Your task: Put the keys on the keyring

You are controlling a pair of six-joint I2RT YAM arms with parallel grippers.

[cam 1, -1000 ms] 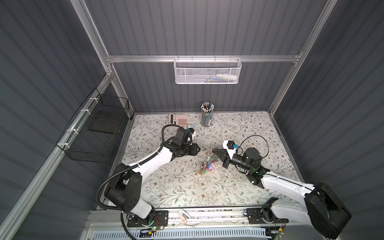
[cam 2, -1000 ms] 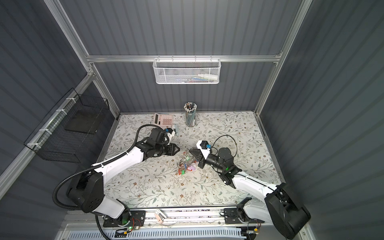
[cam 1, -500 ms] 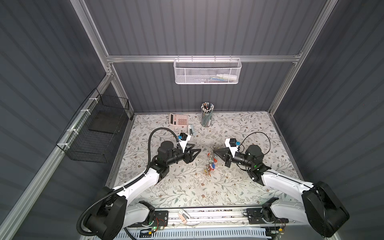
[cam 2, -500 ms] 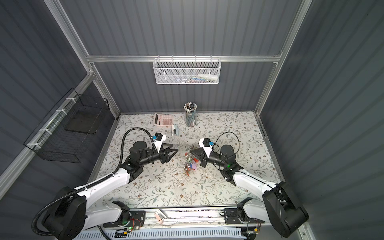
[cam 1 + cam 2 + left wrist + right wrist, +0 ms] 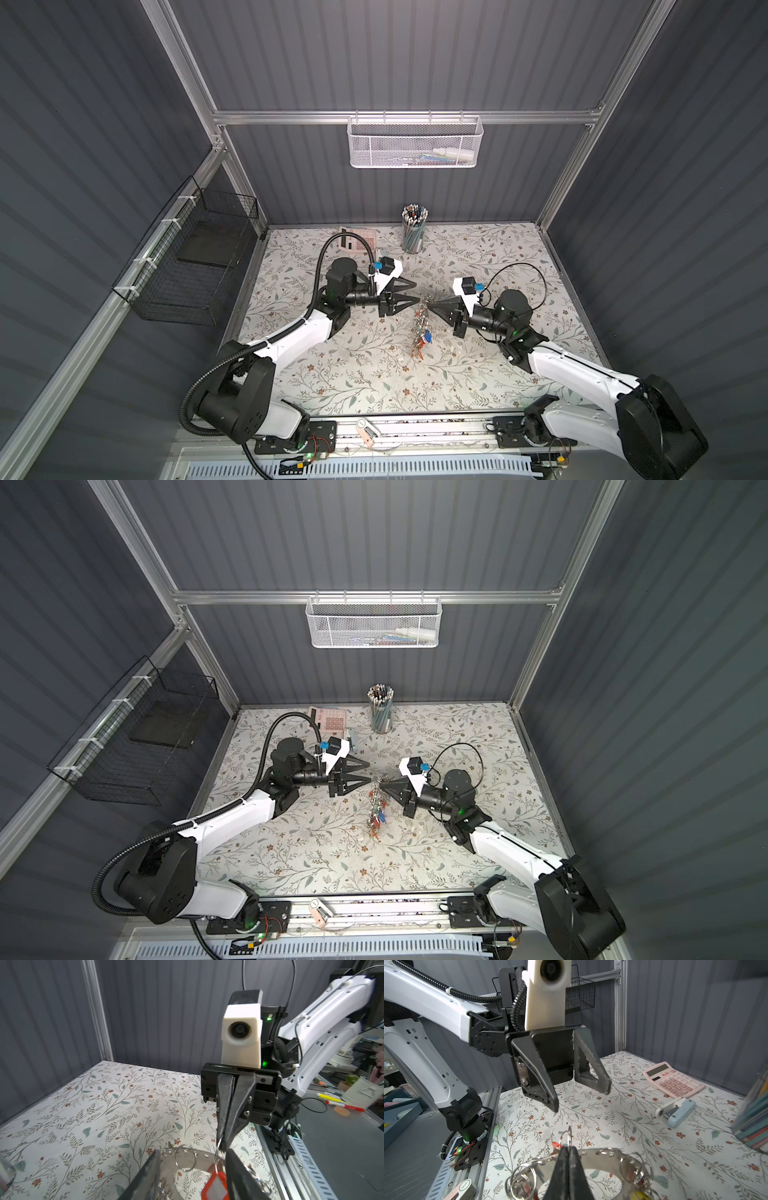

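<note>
1. Since a second ago our left arm has swung round, so the left gripper (image 5: 417, 297) now faces the right one across the middle of the floral table (image 5: 357, 374).
2. Its jaws stand partly apart and hold nothing (the tips sit just short of the ring).
3. Between both grippers we see the keyring (image 5: 598, 1160), raised off the table, with the keys (image 5: 420, 332) hanging below it in a bunch; a red tag (image 5: 215, 1187) shows among them.
4. Our right gripper (image 5: 430, 308) is clamped tight on the keyring's rim.
</note>
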